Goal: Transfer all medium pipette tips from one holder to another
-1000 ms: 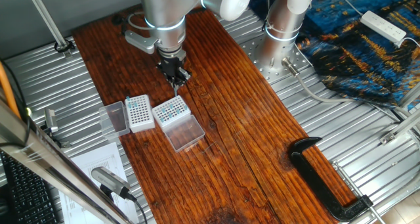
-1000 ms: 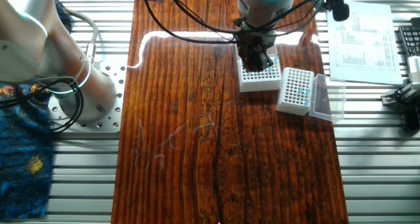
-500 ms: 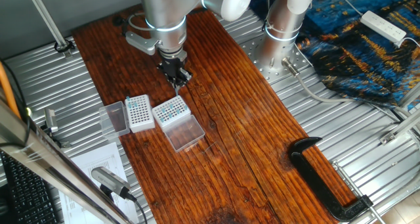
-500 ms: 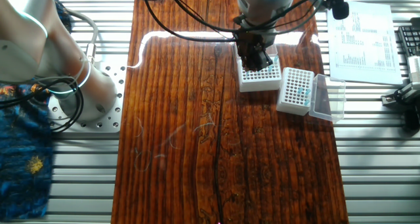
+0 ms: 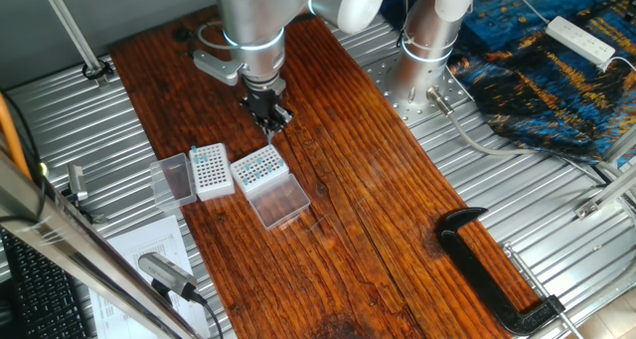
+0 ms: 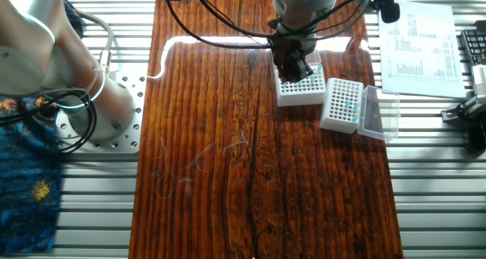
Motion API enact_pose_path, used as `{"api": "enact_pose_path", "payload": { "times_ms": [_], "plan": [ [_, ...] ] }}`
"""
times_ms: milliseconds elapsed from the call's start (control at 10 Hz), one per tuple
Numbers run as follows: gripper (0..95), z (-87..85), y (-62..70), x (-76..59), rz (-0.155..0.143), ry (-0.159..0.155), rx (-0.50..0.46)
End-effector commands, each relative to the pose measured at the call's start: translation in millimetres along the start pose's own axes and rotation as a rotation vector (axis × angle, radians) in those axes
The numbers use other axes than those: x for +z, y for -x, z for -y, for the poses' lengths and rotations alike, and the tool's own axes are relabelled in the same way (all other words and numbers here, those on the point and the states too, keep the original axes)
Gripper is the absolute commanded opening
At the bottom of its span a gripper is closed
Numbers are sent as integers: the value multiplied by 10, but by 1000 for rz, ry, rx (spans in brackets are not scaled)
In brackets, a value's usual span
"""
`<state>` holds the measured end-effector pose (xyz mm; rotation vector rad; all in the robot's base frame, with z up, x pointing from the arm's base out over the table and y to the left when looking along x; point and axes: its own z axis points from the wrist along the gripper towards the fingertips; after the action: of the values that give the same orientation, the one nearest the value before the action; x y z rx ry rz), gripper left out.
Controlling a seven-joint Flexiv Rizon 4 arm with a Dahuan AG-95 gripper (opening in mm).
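pincer: the pincer [image 5: 268, 117] hangs just above the far edge of the white rack [image 5: 260, 167] nearer the robot base; jaws look close together with a thin sliver below, but I cannot tell if it is clenched on a tip.
tips: the teal tips [image 5: 260, 164] sit in that rack's grid; a few show in the other white rack [image 5: 211, 170] too.
racks: side by side, touching or nearly so, near the long desk [image 5: 378, 200] edge by the printed sheet [image 6: 421, 39].
why: both lids are swung open, probably so the pincer has top access; the racks' closeness likely keeps each carry short.
one fixed view: shows the gap between pincer and grid, plus the clear lid [image 5: 280, 202].
other fixed view: the pincer [image 6: 295, 61] overlaps the rack nearer the robot base, height unreadable; the other rack's [image 6: 342, 105] mostly empty holes are clearer.
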<state>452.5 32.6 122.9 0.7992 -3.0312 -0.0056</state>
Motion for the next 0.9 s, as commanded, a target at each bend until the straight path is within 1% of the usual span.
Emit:
{"api": "enact_pose_path", "payload": {
  "times_ms": [100,300,400,900],
  "plan": [
    [0,13,1,17,1,-2,-5],
    [0,19,2,27,1,-2,-15],
    [190,20,2,28,1,-1,-22],
    [190,21,2,29,-2,-5,-22]
  ]
}}
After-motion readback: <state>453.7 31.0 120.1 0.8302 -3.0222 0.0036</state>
